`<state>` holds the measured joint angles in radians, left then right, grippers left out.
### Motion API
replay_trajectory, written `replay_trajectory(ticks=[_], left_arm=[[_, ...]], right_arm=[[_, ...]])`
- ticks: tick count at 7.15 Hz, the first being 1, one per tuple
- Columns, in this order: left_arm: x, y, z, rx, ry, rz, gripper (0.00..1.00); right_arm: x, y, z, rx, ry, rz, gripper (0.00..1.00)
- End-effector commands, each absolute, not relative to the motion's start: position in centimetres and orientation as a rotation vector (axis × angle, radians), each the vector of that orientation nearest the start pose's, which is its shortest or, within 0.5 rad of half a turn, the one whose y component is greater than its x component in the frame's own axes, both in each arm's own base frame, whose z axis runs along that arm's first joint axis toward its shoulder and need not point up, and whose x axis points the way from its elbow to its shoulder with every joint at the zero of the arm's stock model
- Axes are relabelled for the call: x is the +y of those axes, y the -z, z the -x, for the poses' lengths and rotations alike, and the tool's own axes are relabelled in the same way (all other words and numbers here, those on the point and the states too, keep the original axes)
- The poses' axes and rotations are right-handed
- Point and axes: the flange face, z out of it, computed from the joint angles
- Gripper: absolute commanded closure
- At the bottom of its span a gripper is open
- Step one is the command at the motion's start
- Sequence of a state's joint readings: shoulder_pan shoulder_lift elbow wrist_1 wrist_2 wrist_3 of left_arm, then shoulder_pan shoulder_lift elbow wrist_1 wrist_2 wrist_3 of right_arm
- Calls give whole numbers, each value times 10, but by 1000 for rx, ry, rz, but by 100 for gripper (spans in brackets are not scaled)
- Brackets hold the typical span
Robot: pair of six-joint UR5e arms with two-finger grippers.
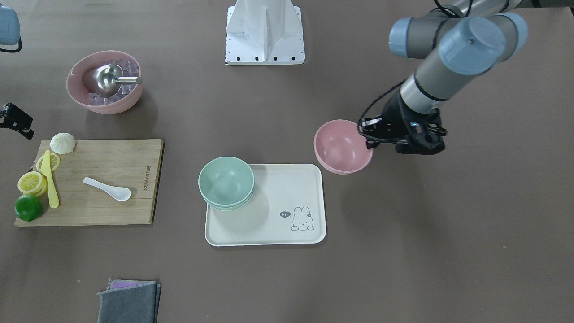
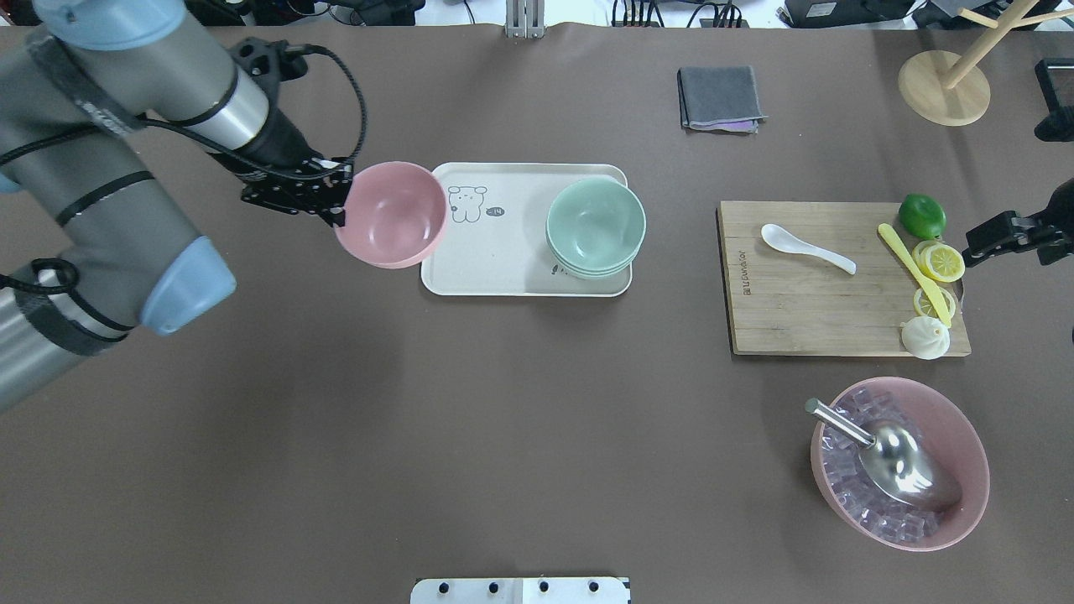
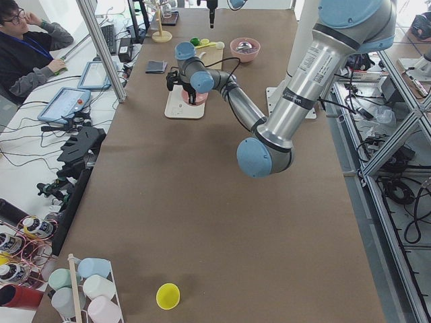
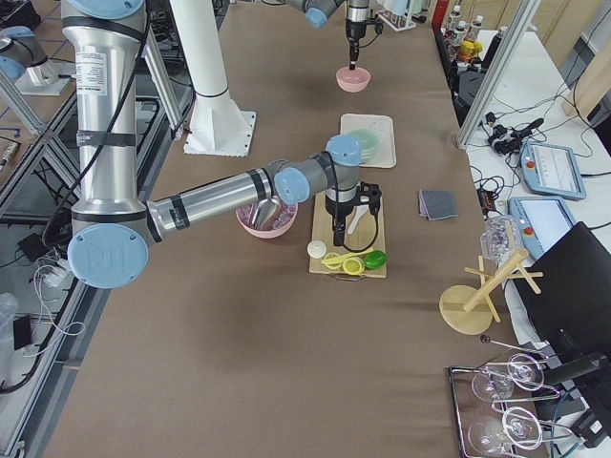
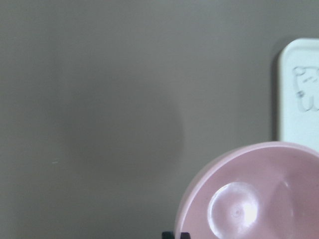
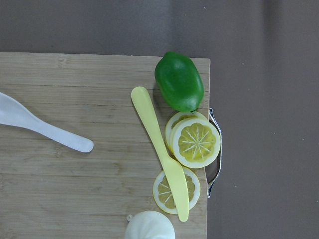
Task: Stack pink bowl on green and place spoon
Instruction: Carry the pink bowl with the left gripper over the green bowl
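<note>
Left gripper (image 2: pixel 336 200) is clamped on the rim of the pink bowl (image 2: pixel 393 214), holding it upright above the table, its far side overlapping the tray's (image 2: pixel 520 281) edge. Beyond the bowl from this gripper, the green bowls (image 2: pixel 596 220) sit stacked on the tray. Right gripper (image 2: pixel 973 250) hovers at the cutting board's (image 2: pixel 797 310) end; it is wide open. The spoon (image 2: pixel 805 247) lies on the board, inward of it.

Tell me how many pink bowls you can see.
2. A small pink bowl is gripped at its rim by the left claw, at the tray's end; a larger pink bowl holding ice and a metal scoop sits near the cutting board.
</note>
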<state>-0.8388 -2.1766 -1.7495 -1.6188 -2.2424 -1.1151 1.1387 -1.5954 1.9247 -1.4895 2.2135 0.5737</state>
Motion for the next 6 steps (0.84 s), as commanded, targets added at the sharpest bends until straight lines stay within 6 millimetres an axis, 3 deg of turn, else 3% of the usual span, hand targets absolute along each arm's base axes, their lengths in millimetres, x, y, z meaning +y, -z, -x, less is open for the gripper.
replay_trajectory(ticks=[1,3,5,6], left_arm=[[-511,-131,-458,1036,145,50,100],[-548,-86,-505,998,208,46,100],[-561,-95,-527,988,218,17,100],[-555,-104,-547,983,209,-6,100]], right_arm=[[-471,-494,137,-745,-1,-42,0],[-471,-492,137,-747,0,-44,0],[-472,-491,138,-747,1,-48,0],[-472,-491,138,-747,1,-48,0]])
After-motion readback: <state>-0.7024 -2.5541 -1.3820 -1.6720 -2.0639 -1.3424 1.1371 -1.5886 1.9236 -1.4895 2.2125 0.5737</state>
